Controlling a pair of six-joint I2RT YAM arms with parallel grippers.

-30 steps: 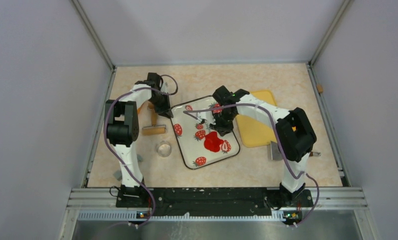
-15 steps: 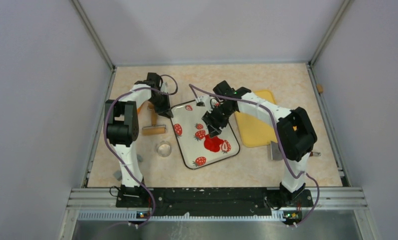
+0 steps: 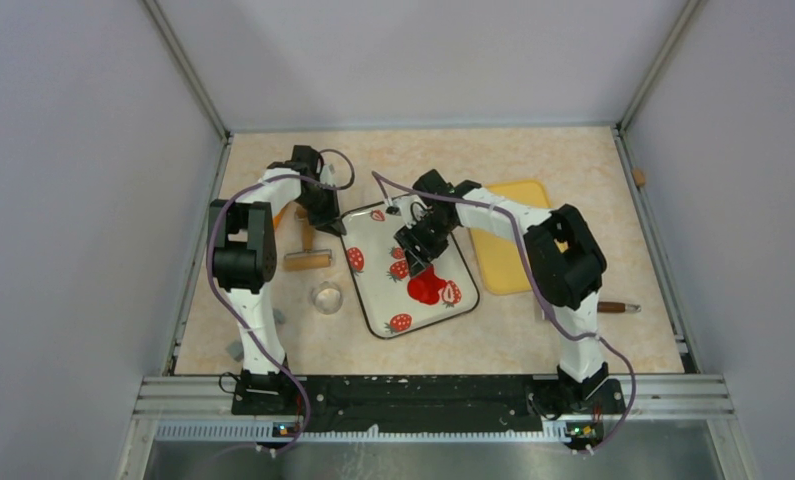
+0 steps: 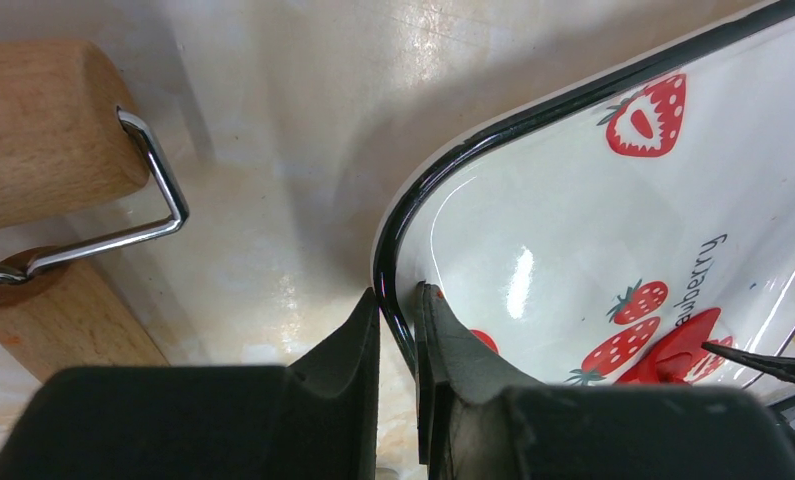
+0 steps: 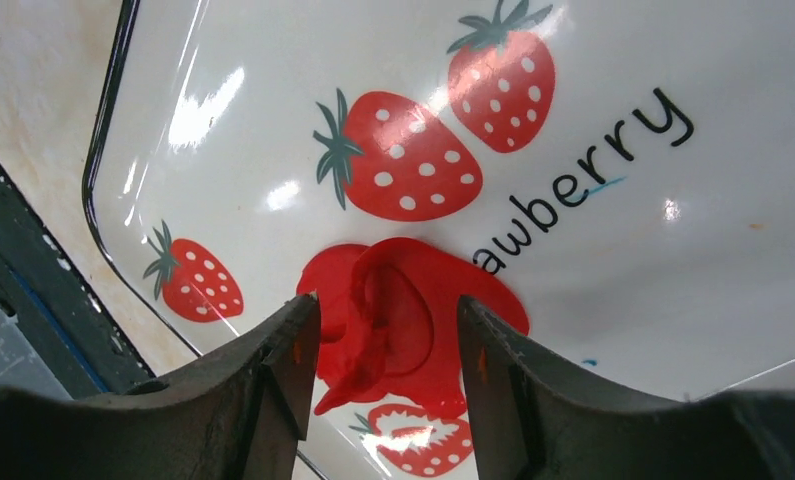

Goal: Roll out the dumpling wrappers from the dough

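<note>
The dough is a flattened, irregular bright red blob with a raised fold, lying on the white strawberry-printed tray; it fills the middle of the right wrist view. No neat round wrappers show. My right gripper is open and empty, hovering just above the dough, its fingers either side of it in the wrist view. My left gripper is shut on the tray's black rim at the far-left corner.
A wooden rolling pin with a wire frame lies left of the tray, also in the left wrist view. A clear round cutter sits near the tray's left edge. A yellow board lies right; a wooden-handled tool beside it.
My right gripper has swung left, now above the dough. The right arm's elbow moved left, uncovering the wooden-handled tool. The left arm stays put.
</note>
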